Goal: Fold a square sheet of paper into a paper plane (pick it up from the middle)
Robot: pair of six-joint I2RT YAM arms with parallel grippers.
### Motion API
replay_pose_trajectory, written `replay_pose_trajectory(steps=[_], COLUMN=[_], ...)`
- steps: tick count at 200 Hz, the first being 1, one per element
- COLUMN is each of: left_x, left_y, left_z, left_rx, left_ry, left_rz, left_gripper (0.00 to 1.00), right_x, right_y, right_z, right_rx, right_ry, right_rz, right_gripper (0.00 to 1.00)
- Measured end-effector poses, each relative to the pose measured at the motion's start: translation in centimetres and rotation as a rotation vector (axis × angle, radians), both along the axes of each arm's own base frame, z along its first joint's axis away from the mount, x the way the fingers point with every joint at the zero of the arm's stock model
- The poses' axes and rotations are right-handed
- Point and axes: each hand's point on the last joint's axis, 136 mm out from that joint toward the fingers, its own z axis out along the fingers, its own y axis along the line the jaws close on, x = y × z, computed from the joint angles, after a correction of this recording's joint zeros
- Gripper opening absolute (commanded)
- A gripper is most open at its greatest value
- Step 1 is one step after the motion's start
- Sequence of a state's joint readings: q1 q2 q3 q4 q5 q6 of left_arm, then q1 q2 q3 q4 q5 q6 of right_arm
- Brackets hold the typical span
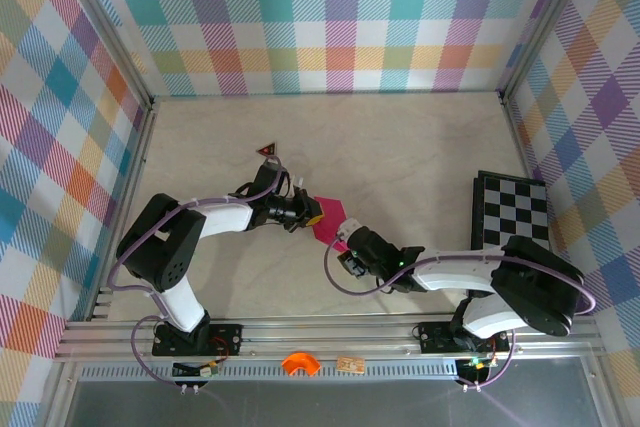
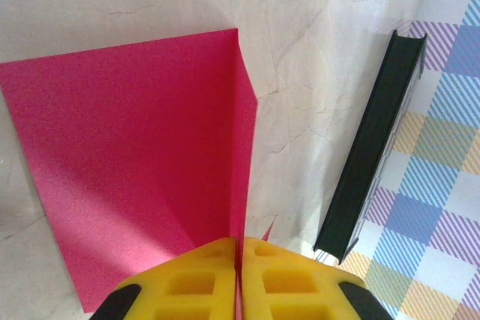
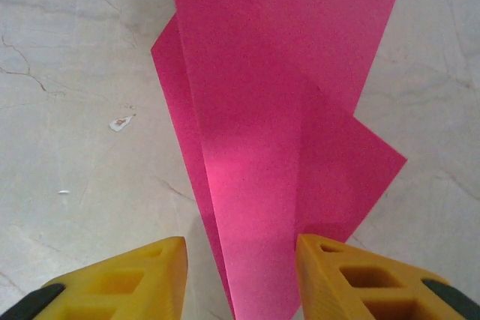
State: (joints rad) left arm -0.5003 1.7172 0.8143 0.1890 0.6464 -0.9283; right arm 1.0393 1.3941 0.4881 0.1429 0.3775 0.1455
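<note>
Square sheet of paper point(image 1: 328, 218) partly hidden; left hand point(image 2: 238, 249) pinching it, right hand point(image 3: 238, 254) released.

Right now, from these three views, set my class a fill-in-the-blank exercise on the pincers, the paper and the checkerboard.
The left pincer is ____ on the pink paper.
The right pincer, by contrast, is ____.
The checkerboard lies beside the ____ arm.
Missing words: shut; open; right.
</note>
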Motion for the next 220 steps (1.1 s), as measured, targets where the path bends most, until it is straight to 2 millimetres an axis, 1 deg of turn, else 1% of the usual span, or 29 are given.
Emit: replay_pose_trajectory(steps=[37,75,131,180,220], left_x=[0.0,0.0,-0.1,-0.2,-0.2], left_y=[0.0,0.0,0.0,0.1,0.1], left_z=[0.0,0.0,-0.1,-0.2,-0.2], left_rx=[-0.001,-0.001,0.005,0.014,0.015], left_ry=[0.001,0.001,0.005,0.017,0.014], left_rz=[0.002,0.002,0.000,-0.003,-0.004], left_gripper=[0.09,0.08,0.08,0.08,0.08], right_x=[0.6,0.9,1.0,1.0,1.0], right_y=[-0.1,-0.5,-0.3,0.0,0.0], right_z=[-0.7,-0.8,-0.7,-0.5,-0.6], right_rx=[-0.075,-0.099,-0.076,-0.046,-0.041], right_ry=[-0.040,-0.062,-0.064,-0.062,-0.061], right_rz=[-0.004,-0.026,-0.035,-0.045,-0.046], right_gripper=[0.39,0.29,0.28,0.21,0.18])
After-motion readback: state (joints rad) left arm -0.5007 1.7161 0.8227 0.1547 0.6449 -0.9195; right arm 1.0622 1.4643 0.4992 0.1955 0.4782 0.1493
